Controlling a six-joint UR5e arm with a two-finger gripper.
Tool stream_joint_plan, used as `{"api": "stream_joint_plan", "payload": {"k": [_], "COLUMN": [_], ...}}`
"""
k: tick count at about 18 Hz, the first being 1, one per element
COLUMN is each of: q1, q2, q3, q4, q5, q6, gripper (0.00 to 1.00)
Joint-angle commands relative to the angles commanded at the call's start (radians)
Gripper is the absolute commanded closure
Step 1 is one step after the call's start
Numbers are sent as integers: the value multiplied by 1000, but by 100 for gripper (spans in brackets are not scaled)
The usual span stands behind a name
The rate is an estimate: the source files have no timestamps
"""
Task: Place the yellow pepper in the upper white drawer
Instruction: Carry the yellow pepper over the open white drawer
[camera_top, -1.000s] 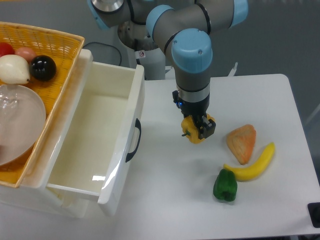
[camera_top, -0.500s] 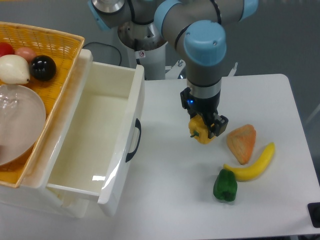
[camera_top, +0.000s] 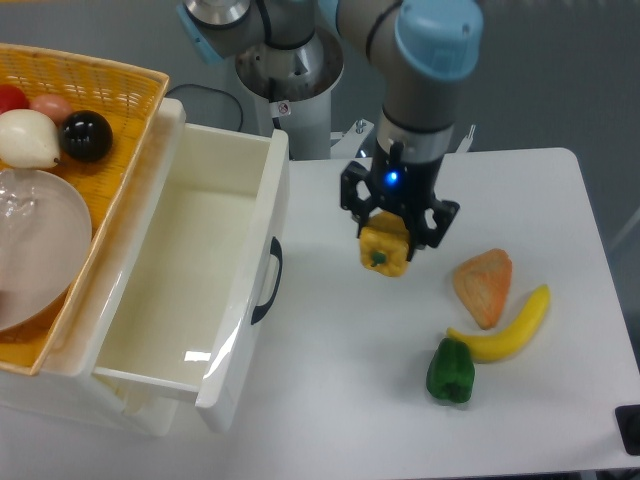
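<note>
The yellow pepper (camera_top: 385, 250) hangs above the white table, right of the drawer, its green stem facing the camera. My gripper (camera_top: 396, 232) comes straight down onto it and is shut on the pepper, its dark fingers (camera_top: 431, 222) hugging the pepper's upper sides. The upper white drawer (camera_top: 262, 222) is pulled out to the right, and its inside looks bare. Its dark curved handle (camera_top: 271, 280) faces the pepper, about a hand's width away.
A yellow woven basket (camera_top: 120, 85) sits on the cabinet at the left, holding round fruit and a glass bowl (camera_top: 35, 245). On the table to the right lie an orange wedge (camera_top: 482, 285), a banana (camera_top: 508, 330) and a green pepper (camera_top: 450, 370).
The pepper has risen off the table in the gripper's grasp. The wrist has turned, so the gripper looks wider, and the pepper now sits slightly left of where it was half a second ago.
</note>
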Motion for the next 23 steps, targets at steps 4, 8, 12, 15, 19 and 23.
{"api": "stream_joint_plan", "payload": {"k": [4, 8, 12, 15, 19, 23], "q1": [-23, -98, -170, -228, -235, -236], "q2": [77, 81, 71, 65, 74, 77], "q3": [-14, -32, -41, -48, -72, -89], "q4": [0, -1, -5, -5, -2, 5], "q5": [-101, -94, -36, 29, 29, 27], "q6": [-192, -243, -268, -266, -266, -268], "gripper": [93, 93, 93, 93, 92, 89]}}
